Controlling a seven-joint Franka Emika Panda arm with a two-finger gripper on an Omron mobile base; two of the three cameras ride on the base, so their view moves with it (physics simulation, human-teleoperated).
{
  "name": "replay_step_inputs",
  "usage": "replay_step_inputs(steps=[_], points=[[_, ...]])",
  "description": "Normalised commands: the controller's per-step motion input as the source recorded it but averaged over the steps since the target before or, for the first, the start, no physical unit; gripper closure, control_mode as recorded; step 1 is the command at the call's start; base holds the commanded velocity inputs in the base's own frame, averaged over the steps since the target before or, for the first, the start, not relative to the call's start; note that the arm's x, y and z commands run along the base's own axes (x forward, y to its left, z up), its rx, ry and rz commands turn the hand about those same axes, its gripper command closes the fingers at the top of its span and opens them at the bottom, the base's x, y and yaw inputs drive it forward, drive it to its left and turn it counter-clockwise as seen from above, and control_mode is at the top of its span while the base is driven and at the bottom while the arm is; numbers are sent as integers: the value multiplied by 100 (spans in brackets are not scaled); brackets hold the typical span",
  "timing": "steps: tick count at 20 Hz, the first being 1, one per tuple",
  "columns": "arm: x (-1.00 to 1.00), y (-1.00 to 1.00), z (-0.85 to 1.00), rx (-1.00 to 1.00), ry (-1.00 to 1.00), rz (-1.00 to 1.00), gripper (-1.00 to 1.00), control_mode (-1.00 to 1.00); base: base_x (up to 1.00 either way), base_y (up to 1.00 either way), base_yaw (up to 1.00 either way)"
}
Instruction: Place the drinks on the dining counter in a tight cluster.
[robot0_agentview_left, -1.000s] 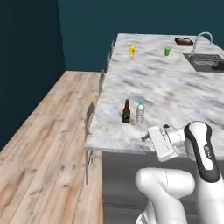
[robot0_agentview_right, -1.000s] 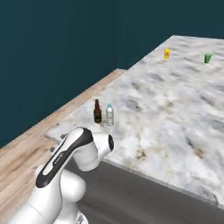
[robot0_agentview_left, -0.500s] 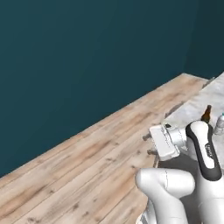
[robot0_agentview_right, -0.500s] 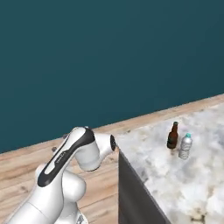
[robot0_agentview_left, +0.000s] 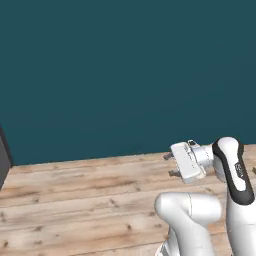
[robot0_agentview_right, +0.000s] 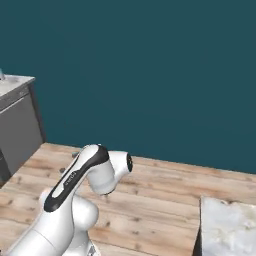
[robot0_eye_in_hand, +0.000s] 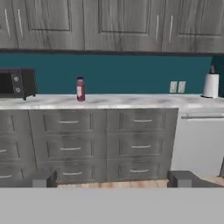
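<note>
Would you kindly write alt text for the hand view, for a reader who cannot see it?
A pink-red juice bottle stands upright on a marble counter with grey drawers below and a teal backsplash behind. A microwave sits at the left, a paper towel roll at the right.

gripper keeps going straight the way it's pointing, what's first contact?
Likely the grey drawer fronts under the marble counter, below the juice bottle. The gripper is open, with nothing nearer in line; depth unclear.
</note>
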Motion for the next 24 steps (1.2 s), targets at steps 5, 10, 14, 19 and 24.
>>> replay_step_inputs(steps=[5,10,14,19,24], points=[[0,0,0,0,0,0,-100,100,9,-3,97],[0,0,0,0,0,0,-100,100,34,-4,81],[0,0,0,0,0,0,-100,100,52,-3,69],[0,0,0,0,0,0,-100,100,58,-7,57],[0,0,0,0,0,0,-100,100,50,-2,69]])
